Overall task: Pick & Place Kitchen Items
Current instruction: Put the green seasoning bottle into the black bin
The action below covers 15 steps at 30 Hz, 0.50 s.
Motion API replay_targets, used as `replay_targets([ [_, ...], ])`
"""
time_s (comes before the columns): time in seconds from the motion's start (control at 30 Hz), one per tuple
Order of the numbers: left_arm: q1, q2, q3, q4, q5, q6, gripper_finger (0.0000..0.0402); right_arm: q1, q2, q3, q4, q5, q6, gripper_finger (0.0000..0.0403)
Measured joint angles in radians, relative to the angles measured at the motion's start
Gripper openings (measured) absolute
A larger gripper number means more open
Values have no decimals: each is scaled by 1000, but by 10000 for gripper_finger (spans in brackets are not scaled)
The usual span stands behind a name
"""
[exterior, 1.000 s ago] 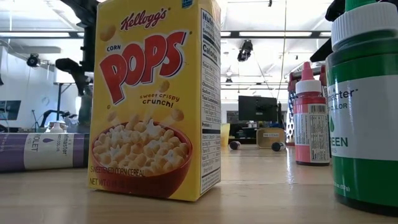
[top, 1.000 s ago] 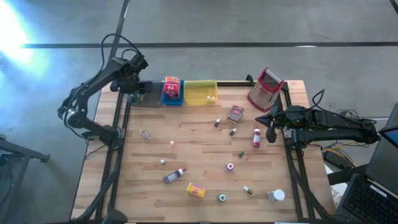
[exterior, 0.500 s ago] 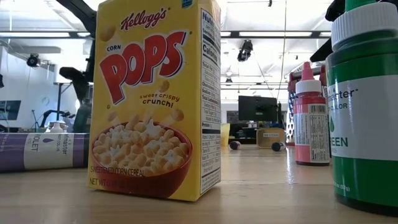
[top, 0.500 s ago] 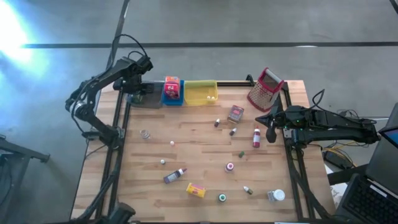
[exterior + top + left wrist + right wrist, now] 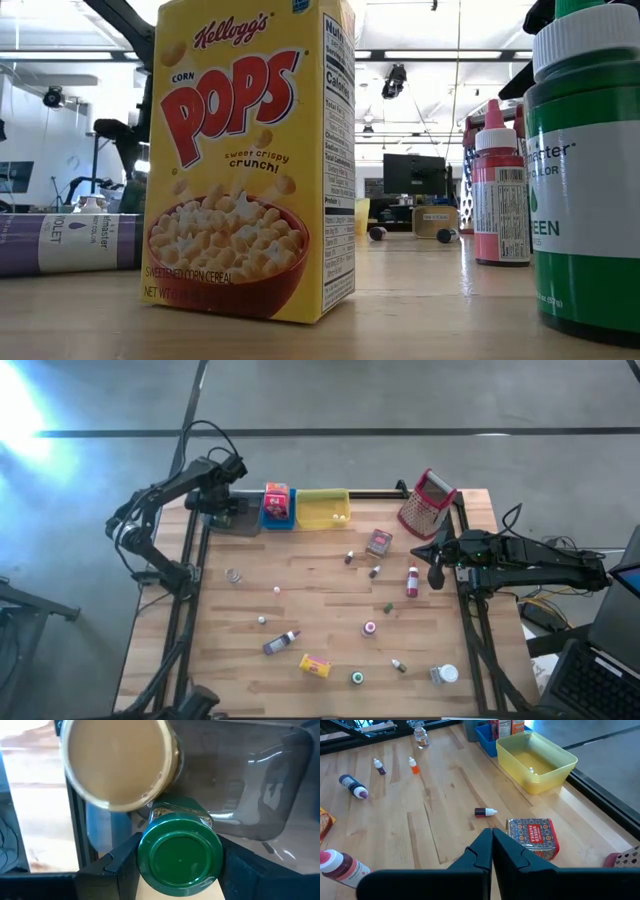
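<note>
At the desk's point(image 5: 330, 610) eleven o'clock corner, over the grey tray point(image 5: 240, 785), we see the left claw point(image 5: 222, 506) holding a green-lidded jar point(image 5: 180, 852) between its fingers. At three o'clock the right claw point(image 5: 491, 840) waits, pressed closed, near a patterned tin point(image 5: 532, 836).

1. Left gripper point(image 5: 222, 506) lowered over the grey tray point(image 5: 240, 520), now hanging over its left part.
2. Left arm's elbow swung inward, upper links redrawn further back in the high view.
3. In the low view, left arm's dark shape slid leftward and lower behind the cereal box point(image 5: 245, 160).
4. Green-lidded jar point(image 5: 180, 859), between the left fingers, carried down over the tray.
</note>
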<state>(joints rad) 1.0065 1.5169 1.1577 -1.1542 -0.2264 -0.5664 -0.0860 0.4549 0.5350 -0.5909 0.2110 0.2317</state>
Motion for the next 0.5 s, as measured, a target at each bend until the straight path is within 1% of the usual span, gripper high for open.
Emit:
replay_targets([
  [0.1, 0, 0, -14, 35, 0, 47, 220, 0, 0, 0, 0, 0, 0, 8],
  [0.3, 0, 0, -21, 39, -3, 94, 250, 0, 0, 0, 0, 0, 0, 8],
  [0.5, 0, 0, -21, 31, -3, 102, 257, 0, 0, 0, 0, 0, 0, 8],
])
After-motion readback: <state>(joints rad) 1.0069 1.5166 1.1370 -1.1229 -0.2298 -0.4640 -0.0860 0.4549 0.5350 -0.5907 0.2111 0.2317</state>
